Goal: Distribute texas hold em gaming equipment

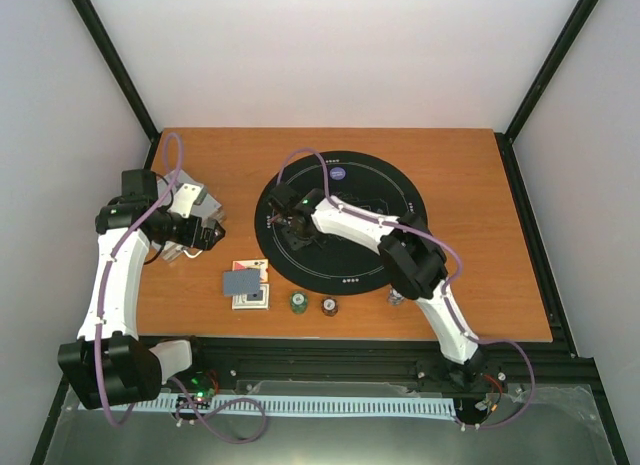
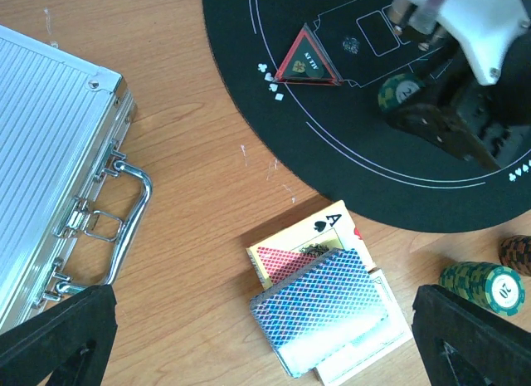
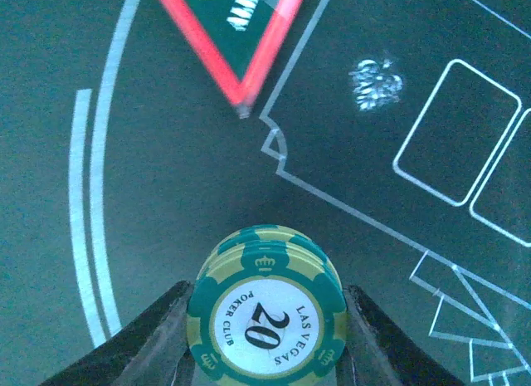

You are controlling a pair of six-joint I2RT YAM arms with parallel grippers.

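Where the table's left side lies under the left arm, a silver case [image 2: 50, 153] sits closed, its handle toward the middle. The left gripper [image 1: 213, 232] hangs just beside it, jaws spread wide with nothing between them.

Right of the case, on bare wood near the front edge, a small pile of playing cards [image 2: 319, 307] lies mostly face down, with an ace of spades [image 2: 330, 224] face up beneath it. Next on the wood, just off the mat's near rim, stand a green chip stack [image 2: 484, 286] and a brown chip stack [image 2: 518, 253], close together.

The round black mat [image 1: 375, 180] fills the table's middle. On its left part lies a red-edged triangular marker [image 2: 309, 62]. Just right of it, the right gripper [image 1: 285, 225] is clamped on a stack of green chips [image 3: 265, 315]. Its fingers [image 3: 158, 328] press the stack's sides, and the top face is marked 20. Whether that stack touches the mat cannot be told. A purple-and-white disc [image 1: 337, 172] rests near the mat's far edge.
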